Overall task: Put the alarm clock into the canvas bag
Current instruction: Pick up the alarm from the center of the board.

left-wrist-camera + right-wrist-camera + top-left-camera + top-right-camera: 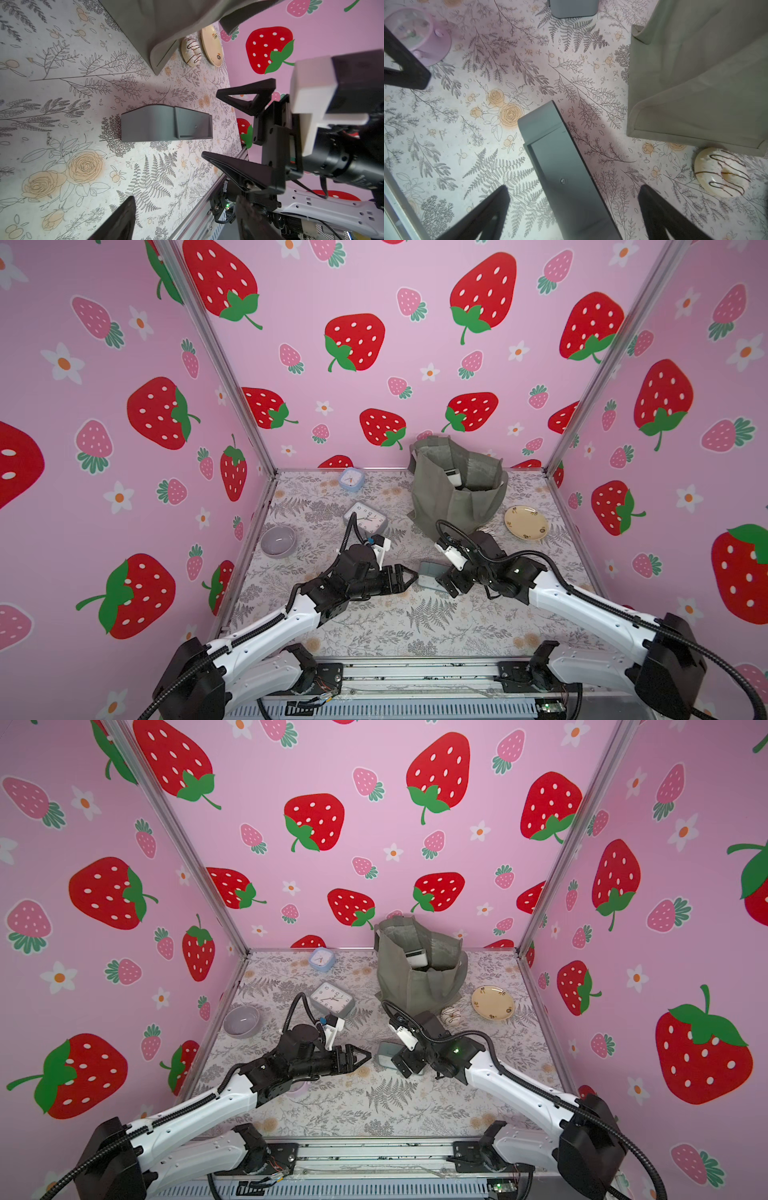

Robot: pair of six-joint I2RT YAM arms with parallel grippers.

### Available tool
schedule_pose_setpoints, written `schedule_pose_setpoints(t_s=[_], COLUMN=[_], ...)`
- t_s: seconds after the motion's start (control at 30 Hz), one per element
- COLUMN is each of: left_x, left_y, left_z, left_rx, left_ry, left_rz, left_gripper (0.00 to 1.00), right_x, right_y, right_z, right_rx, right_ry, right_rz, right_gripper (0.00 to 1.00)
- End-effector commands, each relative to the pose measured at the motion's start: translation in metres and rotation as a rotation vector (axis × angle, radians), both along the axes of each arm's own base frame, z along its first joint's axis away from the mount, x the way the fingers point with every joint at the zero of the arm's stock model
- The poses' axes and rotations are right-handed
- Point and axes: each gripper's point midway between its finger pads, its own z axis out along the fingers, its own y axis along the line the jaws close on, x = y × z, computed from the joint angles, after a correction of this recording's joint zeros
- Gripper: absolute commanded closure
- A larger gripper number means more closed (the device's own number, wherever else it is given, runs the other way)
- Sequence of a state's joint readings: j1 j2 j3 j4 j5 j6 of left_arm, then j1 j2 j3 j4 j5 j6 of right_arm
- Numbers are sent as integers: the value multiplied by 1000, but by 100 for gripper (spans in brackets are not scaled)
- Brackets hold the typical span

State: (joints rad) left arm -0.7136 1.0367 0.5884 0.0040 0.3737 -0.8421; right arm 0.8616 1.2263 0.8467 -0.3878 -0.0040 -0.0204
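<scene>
A grey alarm clock point(560, 166) lies face down on the floral table, also in both top views point(429, 573). My right gripper point(574, 207) is open and hovers above it. My left gripper point(185, 220) is open and empty, its tips point(409, 576) just left of that clock. The grey-green canvas bag point(457, 489) stands open at the back, with a white object inside. A grey-white alarm clock point(365, 517), a small blue one point(351, 480) and a lilac round one point(419, 35) also rest on the table.
A lilac bowl point(278, 541) sits at the left edge. A cream plate point(526, 522) is right of the bag, and an iced donut point(722, 172) lies by the bag's base. Strawberry-print walls close three sides.
</scene>
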Motion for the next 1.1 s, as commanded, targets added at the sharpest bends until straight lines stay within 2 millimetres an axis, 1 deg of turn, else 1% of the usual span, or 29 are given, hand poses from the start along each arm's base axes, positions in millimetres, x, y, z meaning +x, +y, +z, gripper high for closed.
schedule_pose_setpoints(t_s=[0.0, 0.13, 0.2, 0.3, 0.43, 0.53, 0.7, 0.9, 1.0, 1.07], left_x=[-3, -3, -3, -3, -2, -1, 0, -1, 0, 0], left_y=[4, 11, 13, 16, 18, 18, 19, 21, 22, 23], left_z=[-2, -1, -1, -5, -9, -8, -6, -8, -6, -5], left_rx=[-25, -42, -37, -24, -21, -23, -24, -20, -24, -24], left_ry=[5, 2, 2, 9, 23, 23, 20, 22, 19, 10], left_rz=[-14, 2, 5, 14, 26, 26, 28, 32, 33, 36], left_gripper=[23, 23, 23, 23, 22, 22, 22, 23, 23, 22], right_x=[0, 1, 2, -1, -3, -3, 0, -1, -1, 0], right_y=[5, 8, 9, 14, 16, 15, 15, 15, 15, 15], right_z=[0, -10, -11, -14, -24, -31, -35, -41, -42, -39], right_rx=[-58, -116, -134, -147, -185, -214, -231, -242, -247, -244], right_ry=[-6, 16, 25, 55, 94, 104, 99, 111, 112, 103], right_rz=[71, 112, 120, 158, 192, 202, 205, 219, 223, 219], right_gripper=[0, 0, 0, 1, 2, 6, 11, 24, 36, 44])
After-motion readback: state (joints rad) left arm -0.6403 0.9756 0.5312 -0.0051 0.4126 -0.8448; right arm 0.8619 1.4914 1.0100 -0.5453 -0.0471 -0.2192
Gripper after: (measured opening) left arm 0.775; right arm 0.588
